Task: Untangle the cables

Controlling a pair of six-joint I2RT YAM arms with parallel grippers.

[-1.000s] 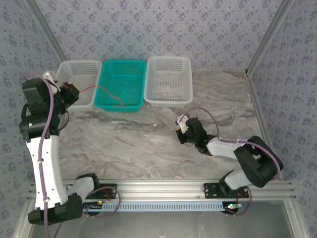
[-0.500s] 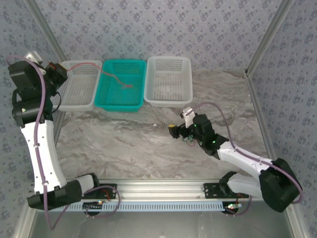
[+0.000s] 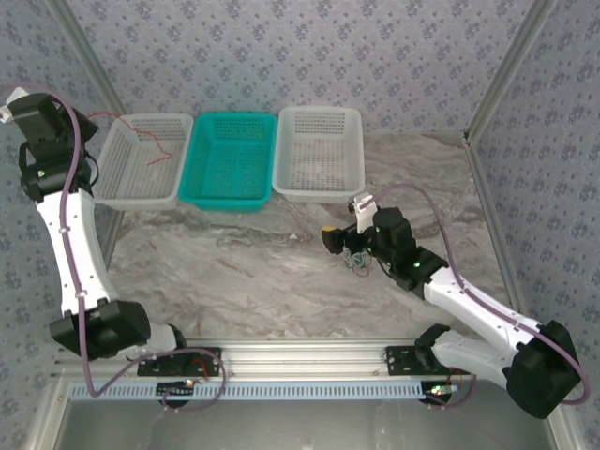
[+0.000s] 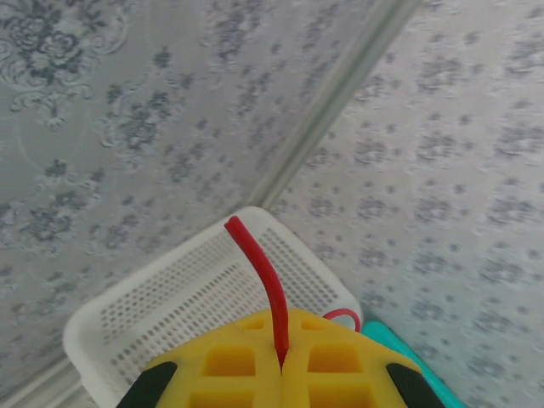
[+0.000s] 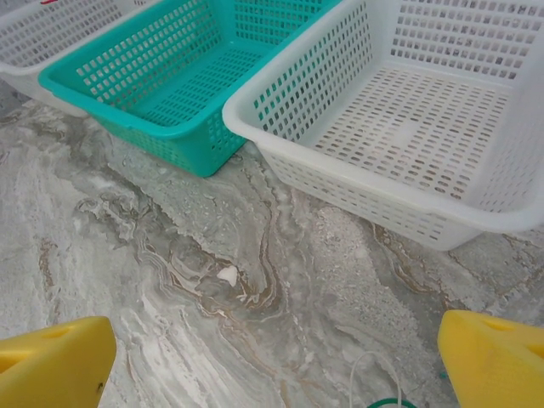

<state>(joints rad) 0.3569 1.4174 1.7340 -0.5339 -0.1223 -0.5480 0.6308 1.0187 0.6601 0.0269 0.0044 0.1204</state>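
Red cable point(image 4: 270, 285) hangs in left basket point(image 3: 141, 200); green and pale cables point(image 3: 359, 263) lie bunched on table point(image 3: 234, 272).

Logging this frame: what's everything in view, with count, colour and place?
red cable: one, red, from the left gripper into the left white basket
cable tangle: one bunch, green and pale, on the table under the right gripper
left white basket: one, white, far left
teal basket: one, teal, middle
right white basket: one, white, right of teal
table: one, grey marble
left gripper: one, yellow fingers, shut on the red cable
right gripper: one, yellow fingers, open, high over table
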